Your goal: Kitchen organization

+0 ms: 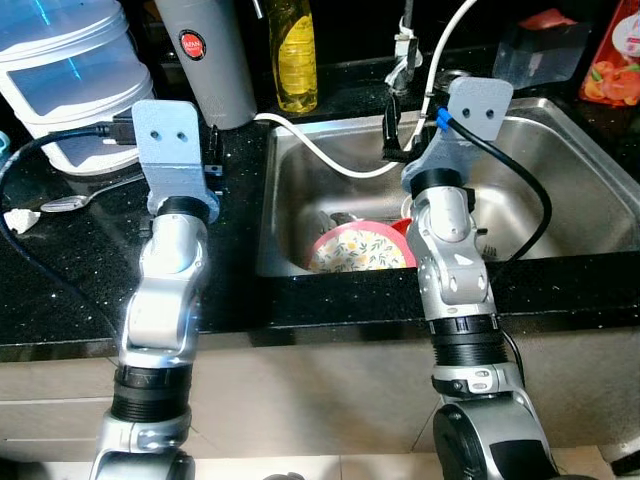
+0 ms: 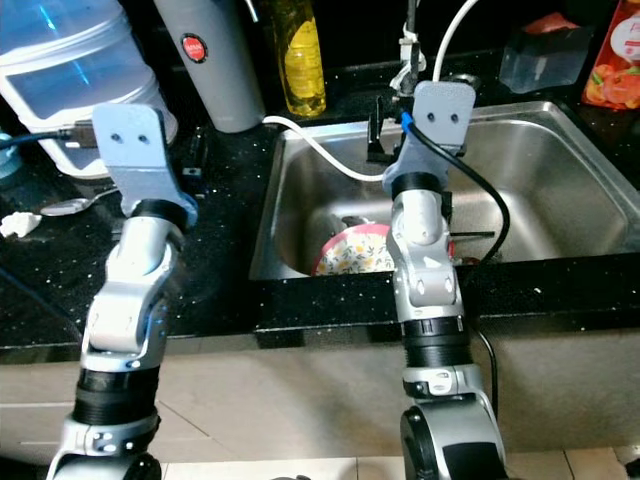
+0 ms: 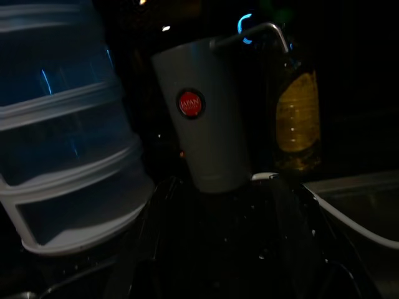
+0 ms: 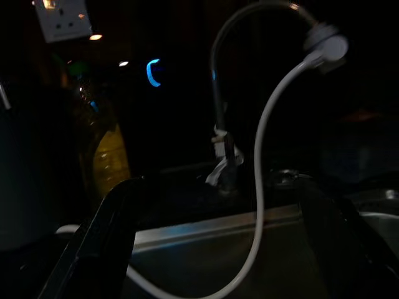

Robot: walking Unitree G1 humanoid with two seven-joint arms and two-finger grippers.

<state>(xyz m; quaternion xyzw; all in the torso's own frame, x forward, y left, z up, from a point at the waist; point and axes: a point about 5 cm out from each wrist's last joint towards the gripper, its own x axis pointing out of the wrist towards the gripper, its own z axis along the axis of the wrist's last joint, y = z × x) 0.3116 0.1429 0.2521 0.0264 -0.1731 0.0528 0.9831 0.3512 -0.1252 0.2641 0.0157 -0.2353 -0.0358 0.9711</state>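
1. Stainless steel sink (image 1: pixel 560 130), one basin, set in the black counter (image 1: pixel 60 280); one floral plate (image 1: pixel 360 250) lies in it, with something red just behind.
2. One white hose (image 1: pixel 320 150) runs from the one tap (image 4: pixel 249 37) across the basin's rim.
3. One grey tumbler (image 1: pixel 205 60), one yellow oil bottle (image 1: pixel 292 55) and one clear stacked container (image 1: pixel 70 70) stand along the back.
4. One spoon (image 1: pixel 75 203) lies on the counter.
5. Left gripper (image 3: pixel 230 249) hovers over the counter, fingers spread, facing the tumbler.
6. Right gripper (image 4: pixel 218 249) hangs over the sink, fingers apart, holding nothing.
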